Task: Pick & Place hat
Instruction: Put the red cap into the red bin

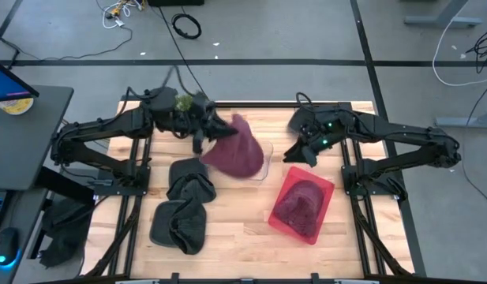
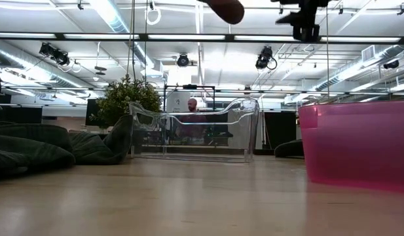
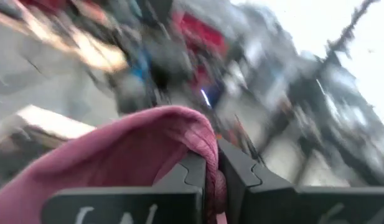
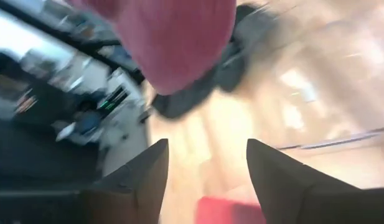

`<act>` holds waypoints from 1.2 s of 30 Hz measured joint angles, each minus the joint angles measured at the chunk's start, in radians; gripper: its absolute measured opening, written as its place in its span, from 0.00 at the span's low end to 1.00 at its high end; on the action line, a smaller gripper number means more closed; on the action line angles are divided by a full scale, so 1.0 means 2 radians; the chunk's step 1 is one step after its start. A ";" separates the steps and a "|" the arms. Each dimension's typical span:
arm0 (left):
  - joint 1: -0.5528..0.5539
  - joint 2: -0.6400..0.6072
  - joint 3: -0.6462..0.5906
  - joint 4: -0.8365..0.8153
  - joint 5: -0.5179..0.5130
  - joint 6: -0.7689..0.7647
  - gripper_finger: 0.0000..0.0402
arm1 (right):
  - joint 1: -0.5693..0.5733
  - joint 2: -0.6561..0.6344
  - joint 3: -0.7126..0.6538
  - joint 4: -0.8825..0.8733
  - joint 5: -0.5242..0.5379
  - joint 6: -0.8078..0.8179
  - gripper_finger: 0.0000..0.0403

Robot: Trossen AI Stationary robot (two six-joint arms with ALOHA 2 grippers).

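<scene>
A maroon knit hat (image 1: pixel 237 150) hangs in the air from my left gripper (image 1: pixel 208 128), above the far-left part of a clear plastic bin (image 1: pixel 261 164). In the low view only the hat's lower tip (image 2: pixel 225 8) shows, well above the clear bin (image 2: pixel 195 131). My right gripper (image 1: pixel 306 151) is open and hovers off the far edge of a pink bin (image 1: pixel 284 224), touching nothing. A second maroon hat (image 1: pixel 300 203) lies inside that bin. The right wrist view shows the hanging hat (image 4: pixel 173 37) ahead of its open fingers (image 4: pixel 207 180). My left gripper is shut on the maroon hat's edge (image 3: pixel 214 177), pinched between the two fingers (image 3: pixel 190 177). The knit bunches there; one layer or several, I cannot tell. The hat is lifted clear and hangs slack below and to the right of the fingers.
Two dark grey-green hats lie on the wooden table, one near the middle-left (image 1: pixel 192 177) and one toward the near edge (image 1: pixel 180 226). In the low view they sit at the left (image 2: pixel 31 147), and the pink bin (image 2: pixel 359 141) stands at the right. A person shows in the room behind.
</scene>
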 joint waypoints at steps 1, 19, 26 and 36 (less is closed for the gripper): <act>-0.003 0.000 0.000 0.020 -0.038 -0.006 0.05 | -0.004 -0.002 0.000 -0.006 0.015 -0.002 0.56; -0.056 0.003 0.001 0.200 -0.309 -0.029 0.05 | -0.066 -0.007 0.000 0.207 0.117 -0.009 0.50; -0.073 0.006 0.001 0.267 -0.280 0.028 0.05 | -0.127 0.015 0.000 0.298 -0.030 0.073 0.57; -0.076 0.005 0.001 0.298 -0.251 0.057 0.05 | -0.144 0.101 0.000 0.505 -0.117 0.169 0.71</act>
